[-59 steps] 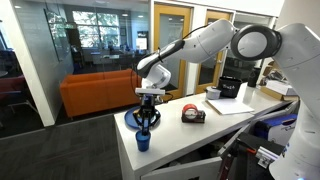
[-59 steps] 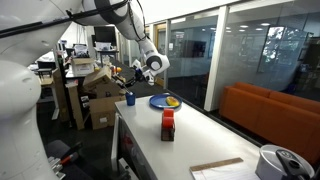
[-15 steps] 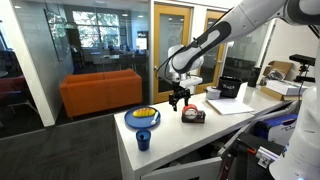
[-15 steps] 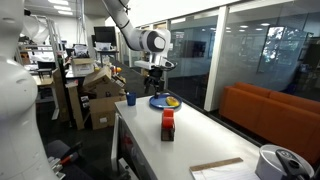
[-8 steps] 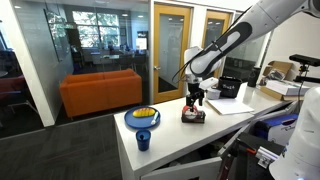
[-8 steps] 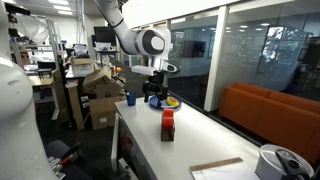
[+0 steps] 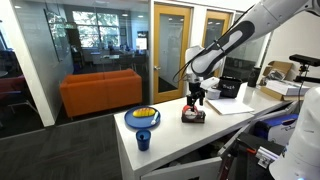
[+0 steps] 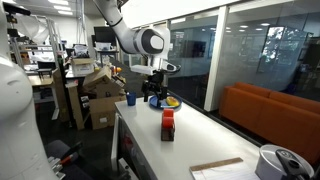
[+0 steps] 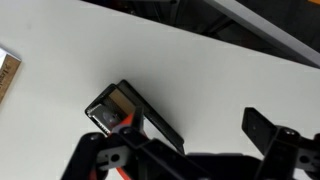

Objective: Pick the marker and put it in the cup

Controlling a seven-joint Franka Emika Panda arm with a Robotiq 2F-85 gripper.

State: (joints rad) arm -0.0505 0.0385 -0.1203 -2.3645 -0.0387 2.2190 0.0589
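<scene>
The blue cup (image 7: 143,140) stands at the near corner of the white table (image 7: 168,135), and it is also in an exterior view (image 8: 130,99). The marker lies on the blue plate in an exterior view. My gripper (image 7: 196,99) hangs open, well away from the cup, just above a chunky red-and-black object (image 7: 193,115) in both exterior views (image 8: 155,96). In the wrist view the gripper (image 9: 215,140) has the red-and-black object and white table between its fingers (image 9: 268,130). The red-and-black object (image 9: 122,108) lies beside the left finger.
A wide blue plate (image 7: 142,118) with yellow contents sits between the cup and the red-and-black object (image 8: 168,124). Papers (image 7: 226,104) and a dark box lie further along the table. An orange sofa (image 7: 100,90) stands behind glass walls.
Over the last few seconds the arm swung from above the plate to above the red-and-black object, then stopped. The jaws opened.
</scene>
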